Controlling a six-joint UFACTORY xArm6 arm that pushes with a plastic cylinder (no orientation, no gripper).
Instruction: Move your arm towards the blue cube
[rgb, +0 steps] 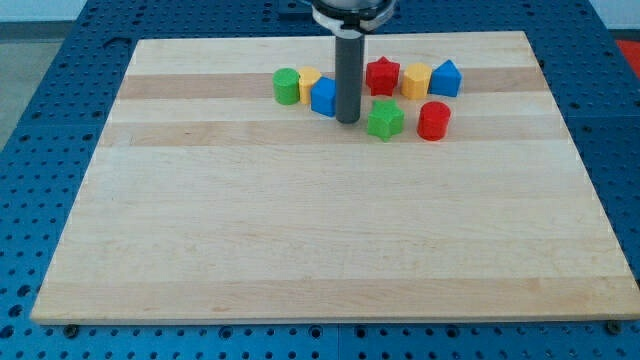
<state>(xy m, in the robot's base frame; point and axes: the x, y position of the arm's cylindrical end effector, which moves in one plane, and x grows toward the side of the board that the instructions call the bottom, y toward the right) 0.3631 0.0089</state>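
The blue cube (323, 96) sits near the view's top centre of the wooden board (330, 240). My tip (348, 121) rests right next to the cube's right side, touching or nearly so; the rod hides the cube's right edge. A yellow block (309, 82) and a green cylinder (287, 86) stand just left of the blue cube.
A green star (385, 119) lies just right of my tip. A red star (382, 75), a yellow block (416, 81), a blue block with a pointed top (446, 78) and a red cylinder (434, 120) stand further right. The board's top edge is close behind.
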